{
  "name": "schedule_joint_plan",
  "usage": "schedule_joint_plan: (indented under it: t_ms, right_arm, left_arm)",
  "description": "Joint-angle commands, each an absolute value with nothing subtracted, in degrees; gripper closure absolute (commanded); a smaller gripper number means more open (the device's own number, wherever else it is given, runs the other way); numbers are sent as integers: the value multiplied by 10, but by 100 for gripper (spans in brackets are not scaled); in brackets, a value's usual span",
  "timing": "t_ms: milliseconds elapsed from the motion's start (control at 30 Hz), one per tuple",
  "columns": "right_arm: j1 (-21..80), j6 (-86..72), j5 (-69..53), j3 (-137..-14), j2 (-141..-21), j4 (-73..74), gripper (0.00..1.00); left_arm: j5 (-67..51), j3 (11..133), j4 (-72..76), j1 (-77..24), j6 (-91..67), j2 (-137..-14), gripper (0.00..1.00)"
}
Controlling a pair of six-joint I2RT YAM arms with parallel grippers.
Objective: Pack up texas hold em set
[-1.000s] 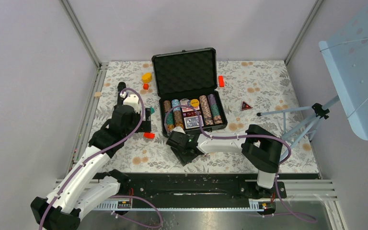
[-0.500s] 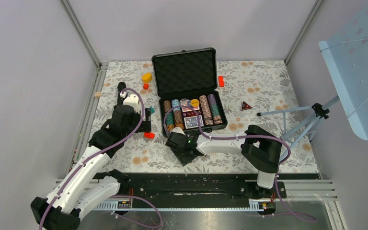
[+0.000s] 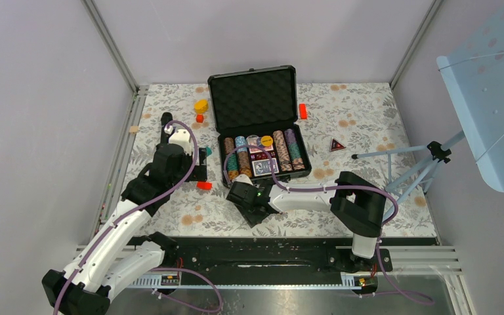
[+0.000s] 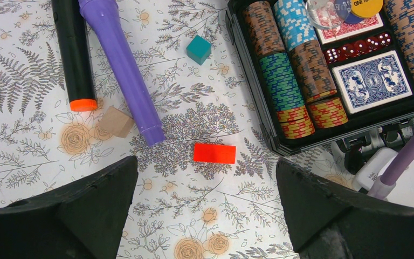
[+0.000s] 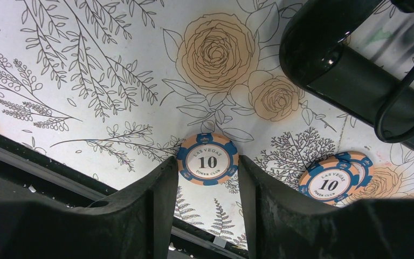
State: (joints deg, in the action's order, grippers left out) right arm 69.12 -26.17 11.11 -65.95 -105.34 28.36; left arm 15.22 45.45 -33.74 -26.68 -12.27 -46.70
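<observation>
— Item one, the poker case [image 3: 252, 98]: where do we log it, and how full?

— Far middle of the worktop [image 3: 367, 125], lid standing open. Inside we count rows of striped chips [image 4: 280, 81], two card decks [image 4: 374, 81] and red dice [image 4: 358, 51]. Mostly packed, by our reckoning.

— Outstanding?

— Loose "10" chips on the worktop near the case's front edge: a single chip [image 5: 207, 159], and beside it an overlapping pair [image 5: 334, 179]. We see three; more may lie out of view. The lid is not yet shut.

— Pincers?

— Right pincer [image 5: 206, 175]: clenched on the single chip's two edges, the chip flat on the worktop. Left pincer [image 4: 206, 167]: released, grasping nothing, hanging over a red block [image 4: 214, 153].

— Then we judge that the loose chips go in first, and the lid comes down after.
</observation>
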Motion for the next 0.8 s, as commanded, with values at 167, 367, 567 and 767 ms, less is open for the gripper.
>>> schedule_joint_plan:
  t_ms: [167, 367, 567, 767]
  right_arm:
    - [693, -257, 142, -665, -1036, 318, 49]
    - [693, -254, 147, -681, -1028, 325, 49]
    - [688, -254, 153, -676, -1008, 324, 49]
    - [675, -255, 158, -662, -982, 325, 48]
  left_arm:
    - [148, 454, -315, -265, -123, -467, 1]
    - [148, 454, -315, -264, -124, -467, 1]
    - [147, 454, -315, -265, -124, -467, 1]
    - [148, 454, -315, -265, -124, -466, 1]
